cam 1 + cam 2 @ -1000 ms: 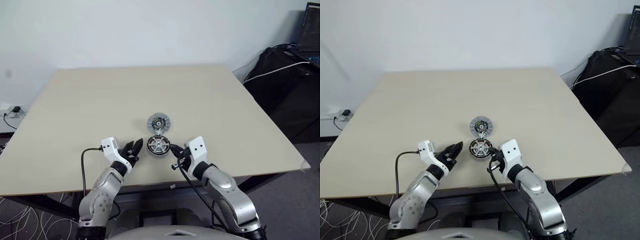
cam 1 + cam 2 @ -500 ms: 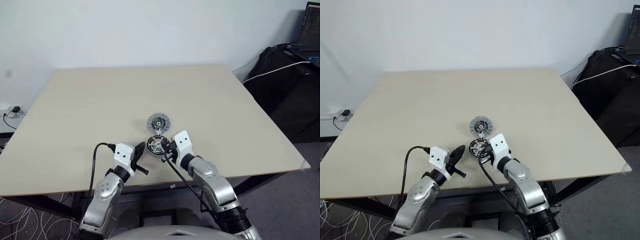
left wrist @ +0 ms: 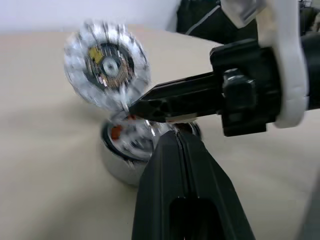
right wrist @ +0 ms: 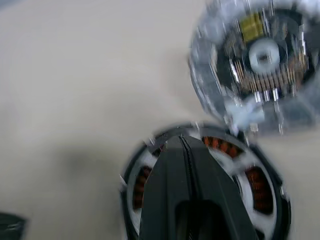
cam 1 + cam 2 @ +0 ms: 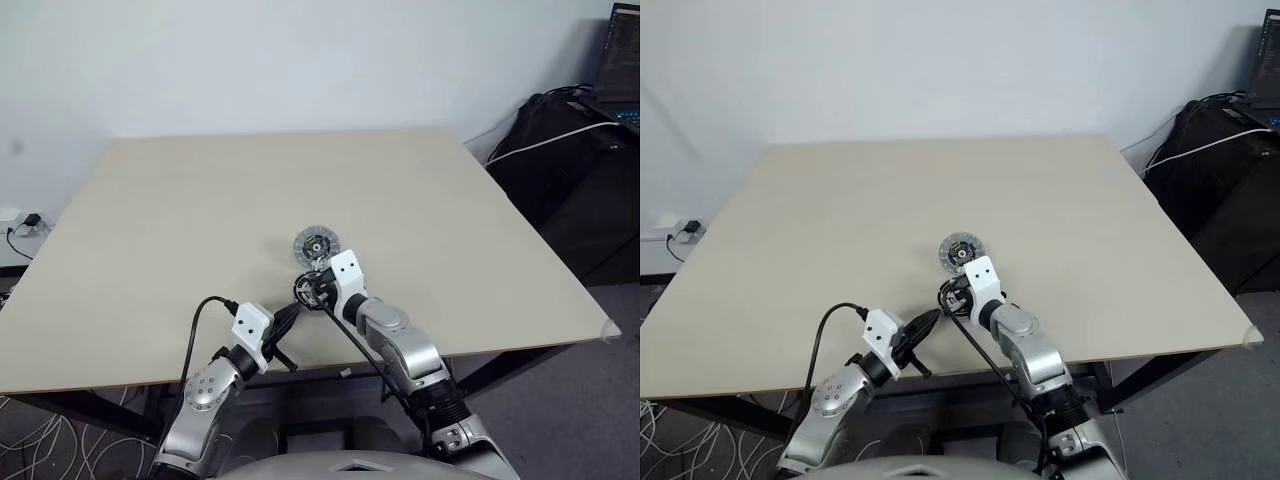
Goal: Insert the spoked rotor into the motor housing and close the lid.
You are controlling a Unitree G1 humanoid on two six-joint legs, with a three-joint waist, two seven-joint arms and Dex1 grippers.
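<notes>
We see the motor housing [image 4: 205, 190] lying flat near the front edge of the desk [image 5: 180, 220], its round opening facing up, with the spoked rotor [image 4: 252, 172] seated inside over the copper windings. The lid [image 5: 317, 245] lies flat just beyond it, touching its far rim, dark centre upward. Our right hand [image 5: 316, 290] reaches over the housing, fingers pressed together, holding nothing. Our left hand [image 5: 291, 313] points at its near-left side, likewise closed and empty.

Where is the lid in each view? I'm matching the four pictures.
Left eye: lid mid-table, beyond the right gripper.
Right eye: same place.
Left wrist: upper left.
Right wrist: upper right.
Shared landmark: motor housing beside it.
</notes>
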